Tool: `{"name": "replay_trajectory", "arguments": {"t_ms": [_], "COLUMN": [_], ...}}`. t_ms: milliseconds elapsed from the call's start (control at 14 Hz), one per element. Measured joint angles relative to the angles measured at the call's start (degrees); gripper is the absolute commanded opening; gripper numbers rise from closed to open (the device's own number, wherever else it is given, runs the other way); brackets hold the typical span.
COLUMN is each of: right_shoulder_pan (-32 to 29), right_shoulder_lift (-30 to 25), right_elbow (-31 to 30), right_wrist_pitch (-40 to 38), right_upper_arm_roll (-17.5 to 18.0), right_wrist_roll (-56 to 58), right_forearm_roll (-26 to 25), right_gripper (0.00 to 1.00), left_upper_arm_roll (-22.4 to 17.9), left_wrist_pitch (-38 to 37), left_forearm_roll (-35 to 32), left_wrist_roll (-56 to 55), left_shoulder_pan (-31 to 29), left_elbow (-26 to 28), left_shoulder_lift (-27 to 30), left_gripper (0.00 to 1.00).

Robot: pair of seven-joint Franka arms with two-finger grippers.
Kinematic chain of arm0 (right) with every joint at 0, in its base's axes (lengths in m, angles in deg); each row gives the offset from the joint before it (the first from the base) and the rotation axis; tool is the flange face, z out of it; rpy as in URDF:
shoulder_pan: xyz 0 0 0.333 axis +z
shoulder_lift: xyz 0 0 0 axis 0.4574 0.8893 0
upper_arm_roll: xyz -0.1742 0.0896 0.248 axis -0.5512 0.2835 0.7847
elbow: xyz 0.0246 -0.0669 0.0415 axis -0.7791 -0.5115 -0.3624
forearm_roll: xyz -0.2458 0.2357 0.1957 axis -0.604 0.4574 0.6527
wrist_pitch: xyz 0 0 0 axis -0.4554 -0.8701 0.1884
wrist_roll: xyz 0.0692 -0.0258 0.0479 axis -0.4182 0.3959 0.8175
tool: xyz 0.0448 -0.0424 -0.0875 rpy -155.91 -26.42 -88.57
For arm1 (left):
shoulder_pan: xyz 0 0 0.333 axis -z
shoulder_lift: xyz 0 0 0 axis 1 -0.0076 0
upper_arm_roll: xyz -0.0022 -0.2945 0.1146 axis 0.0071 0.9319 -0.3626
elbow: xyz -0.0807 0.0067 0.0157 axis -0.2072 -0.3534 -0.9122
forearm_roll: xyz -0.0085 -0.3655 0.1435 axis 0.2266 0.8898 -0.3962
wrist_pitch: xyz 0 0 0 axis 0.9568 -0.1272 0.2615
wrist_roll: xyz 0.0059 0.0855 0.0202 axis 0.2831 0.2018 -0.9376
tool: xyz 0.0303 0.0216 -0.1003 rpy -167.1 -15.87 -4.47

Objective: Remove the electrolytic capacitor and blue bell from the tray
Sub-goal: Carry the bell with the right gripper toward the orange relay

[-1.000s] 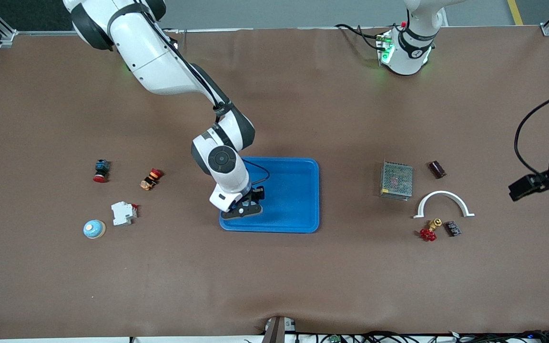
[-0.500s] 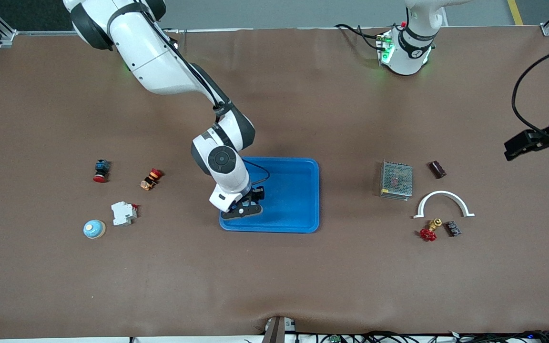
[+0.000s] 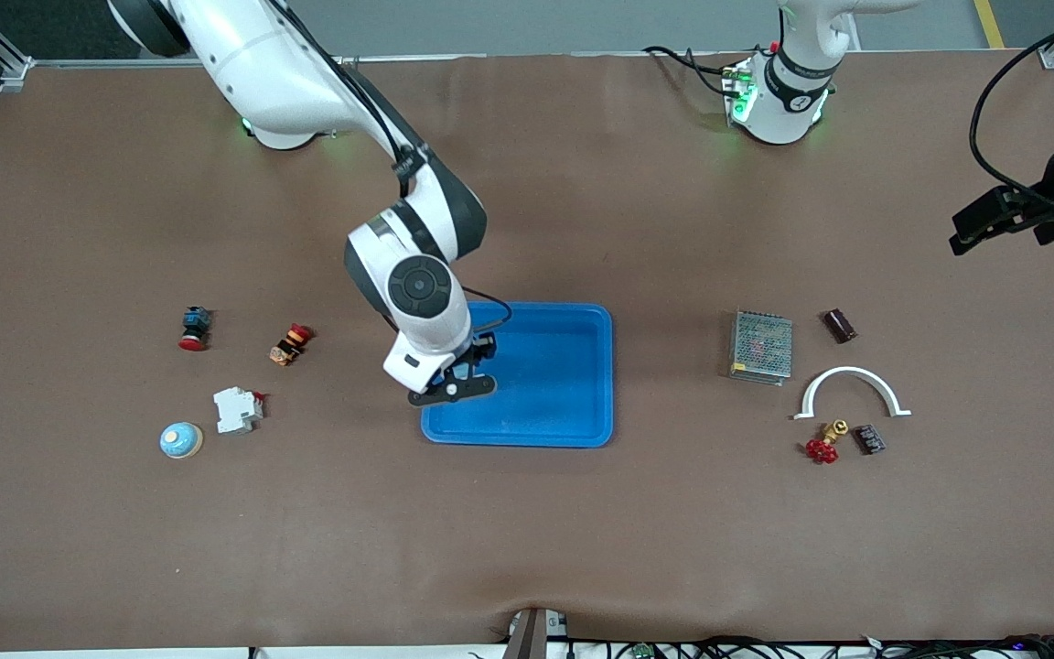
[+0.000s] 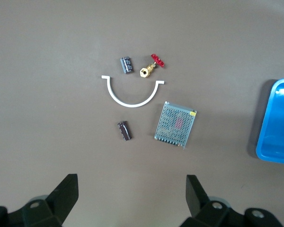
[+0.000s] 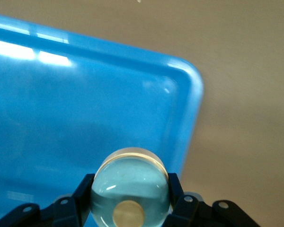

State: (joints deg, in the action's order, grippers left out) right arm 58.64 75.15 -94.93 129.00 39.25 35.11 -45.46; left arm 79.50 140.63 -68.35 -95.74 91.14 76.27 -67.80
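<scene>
My right gripper (image 3: 454, 386) is shut on a pale blue dome bell (image 5: 130, 187) with a brass button and holds it over the corner of the blue tray (image 3: 607, 375) toward the right arm's end; the tray also shows in the right wrist view (image 5: 85, 94). A second pale blue bell (image 3: 181, 440) sits on the table at the right arm's end. The dark cylindrical capacitor (image 3: 839, 326) lies beside the metal mesh box (image 3: 761, 346); it also shows in the left wrist view (image 4: 125, 130). My left gripper (image 4: 131, 178) is open and empty, high over the left arm's end of the table (image 3: 994, 215).
A white arch (image 3: 851, 389), a red-handled brass valve (image 3: 823, 446) and a small dark component (image 3: 869, 438) lie near the capacitor. A white breaker (image 3: 237, 409), a red-orange button (image 3: 289, 343) and a red-blue button (image 3: 193, 328) lie near the second bell.
My right gripper has lifted with the bell and shifted toward the tray's edge at the right arm's end. My left gripper has swung away from the front camera.
</scene>
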Motion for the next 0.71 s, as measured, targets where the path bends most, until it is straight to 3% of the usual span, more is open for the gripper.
{"name": "replay_trajectory", "arguments": {"t_ms": [214, 500, 714], "right_shoulder_pan": [-2.83, -11.84, -18.98], "right_shoulder_lift": [-8.17, -20.24, -25.87], "right_elbow": [-3.14, -15.53, -24.34], "right_wrist_pitch": [-5.89, -6.57, -5.7], "right_upper_arm_roll": [-0.42, -0.66, -0.75], "right_wrist_roll": [9.04, 25.99, 37.37], "right_forearm_roll": [0.0, 0.0, 0.02], "right_gripper": [0.39, 0.39, 0.39], "left_upper_arm_roll": [-0.06, -0.1, 0.04], "left_wrist_pitch": [0.01, 0.03, 0.06], "left_forearm_roll": [0.0, 0.0, 0.01], "left_wrist_roll": [0.0, 0.0, 0.0], "left_shoulder_pan": [-0.02, 0.01, 0.23], "left_elbow": [1.09, 1.15, 1.3], "left_shoulder_lift": [1.28, 1.34, 1.32], "left_gripper": [1.0, 1.0, 1.0]}}
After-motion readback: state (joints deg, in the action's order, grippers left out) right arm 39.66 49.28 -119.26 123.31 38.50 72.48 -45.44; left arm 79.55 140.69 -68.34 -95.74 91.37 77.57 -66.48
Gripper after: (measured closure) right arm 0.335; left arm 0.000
